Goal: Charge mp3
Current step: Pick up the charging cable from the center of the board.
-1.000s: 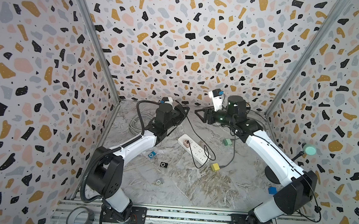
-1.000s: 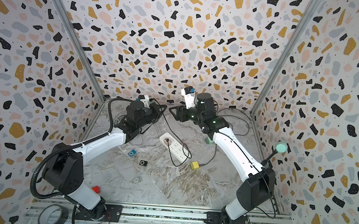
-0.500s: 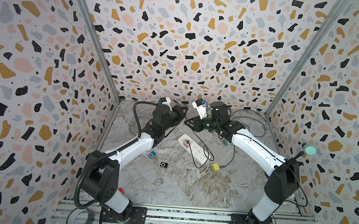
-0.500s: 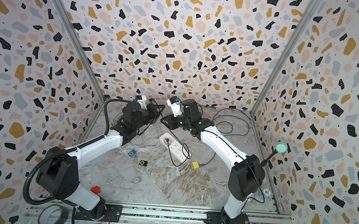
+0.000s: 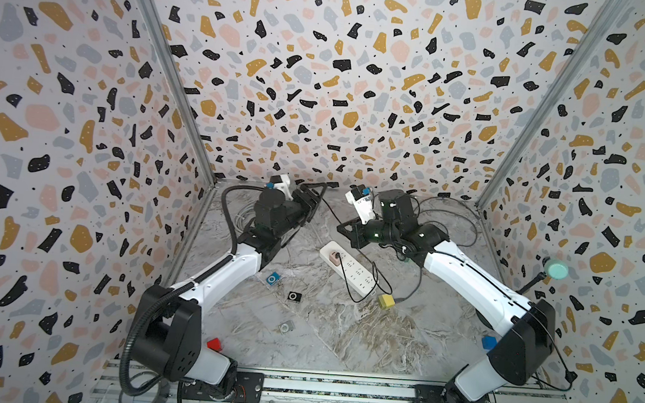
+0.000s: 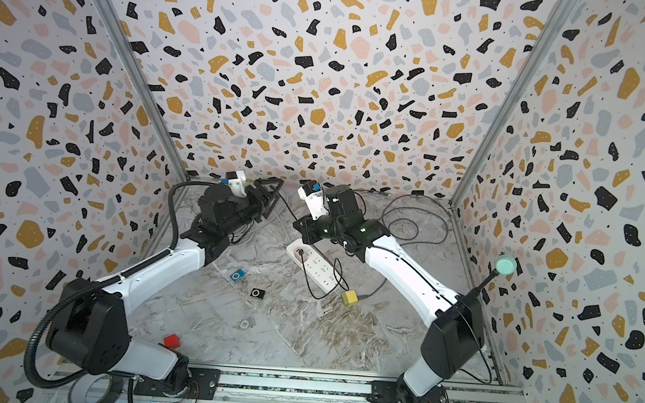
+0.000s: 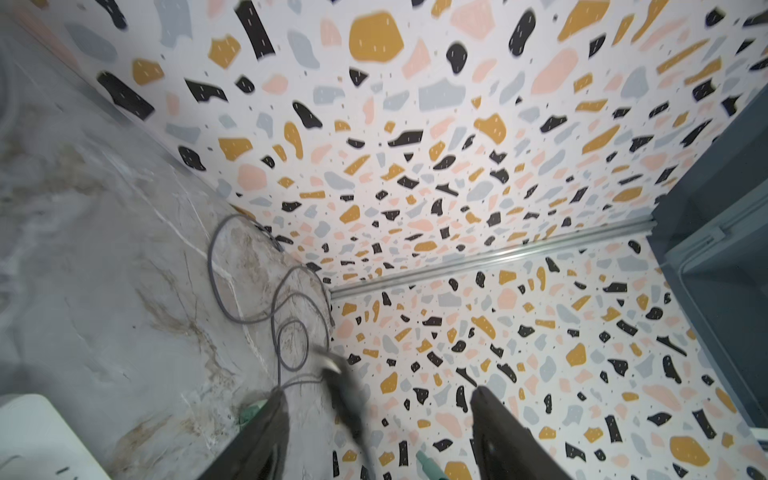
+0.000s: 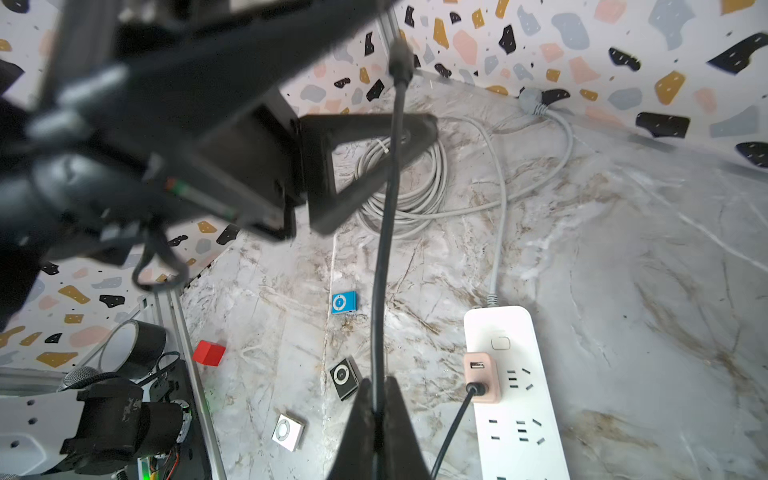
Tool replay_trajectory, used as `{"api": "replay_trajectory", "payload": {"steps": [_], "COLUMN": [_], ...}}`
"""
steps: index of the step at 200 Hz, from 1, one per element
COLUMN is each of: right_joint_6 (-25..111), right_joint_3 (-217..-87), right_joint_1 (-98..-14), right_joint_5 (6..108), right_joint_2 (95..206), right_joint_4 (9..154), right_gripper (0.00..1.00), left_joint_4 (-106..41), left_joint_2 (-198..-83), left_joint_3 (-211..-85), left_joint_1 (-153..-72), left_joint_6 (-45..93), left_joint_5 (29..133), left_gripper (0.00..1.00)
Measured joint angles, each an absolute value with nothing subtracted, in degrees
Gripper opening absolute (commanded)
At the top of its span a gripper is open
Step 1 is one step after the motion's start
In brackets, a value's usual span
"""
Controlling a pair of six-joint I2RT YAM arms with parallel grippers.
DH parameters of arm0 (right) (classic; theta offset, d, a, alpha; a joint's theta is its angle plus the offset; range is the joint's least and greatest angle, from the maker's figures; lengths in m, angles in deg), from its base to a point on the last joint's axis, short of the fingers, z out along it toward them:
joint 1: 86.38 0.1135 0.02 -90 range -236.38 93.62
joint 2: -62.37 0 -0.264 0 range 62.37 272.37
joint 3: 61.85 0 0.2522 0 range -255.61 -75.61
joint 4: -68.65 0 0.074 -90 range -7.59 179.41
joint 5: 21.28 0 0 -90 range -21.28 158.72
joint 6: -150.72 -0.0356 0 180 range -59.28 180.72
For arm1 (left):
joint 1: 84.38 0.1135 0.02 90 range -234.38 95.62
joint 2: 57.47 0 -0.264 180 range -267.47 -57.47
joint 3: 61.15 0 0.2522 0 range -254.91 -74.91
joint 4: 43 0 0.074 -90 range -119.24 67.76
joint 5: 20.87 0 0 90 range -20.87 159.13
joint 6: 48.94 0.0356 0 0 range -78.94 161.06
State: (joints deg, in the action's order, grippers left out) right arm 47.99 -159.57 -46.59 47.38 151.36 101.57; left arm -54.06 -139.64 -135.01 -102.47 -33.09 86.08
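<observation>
While the thin black charging cable (image 8: 386, 232) is clamped in the right end effector (image 8: 378, 388), the left end effector (image 7: 378, 395) released, cable positioning is judged in hand and alignment of the plug (image 8: 400, 62) is required at the blue square mp3 player (image 8: 344, 302) on the marbled bench (image 8: 623, 270).

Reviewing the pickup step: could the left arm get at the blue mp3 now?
Probably yes: left gripper stands open, blue mp3 lies uncovered on the table beside its forearm; the arm must fold back.

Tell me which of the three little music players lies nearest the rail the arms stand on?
The silver player, alone on the open floor. The blue player and black player lie farther back, closer to the white power strip.
</observation>
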Motion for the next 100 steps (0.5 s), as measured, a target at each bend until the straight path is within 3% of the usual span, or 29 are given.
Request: {"api": "replay_trajectory", "payload": {"steps": [30, 100], "right_joint_6": [49.8, 51.7], "right_joint_3": [-157.1, -157.0], "right_joint_1": [-46.1, -46.0], "right_joint_5": [49.8, 51.7], "right_joint_2": [146.0, 146.8], "right_joint_4": [102.3, 102.6], "right_gripper": [0.0, 0.0], "left_joint_4": [-50.8, -47.3], "left_joint_2": [-138.7, -137.0], "left_joint_3": [-136.5, -134.4], "left_joint_1": [-99.3, -100.1], "left_joint_6": [-33.9, -38.3], "left_joint_5": [91.3, 98.0], "left_gripper": [0.7, 0.67]}}
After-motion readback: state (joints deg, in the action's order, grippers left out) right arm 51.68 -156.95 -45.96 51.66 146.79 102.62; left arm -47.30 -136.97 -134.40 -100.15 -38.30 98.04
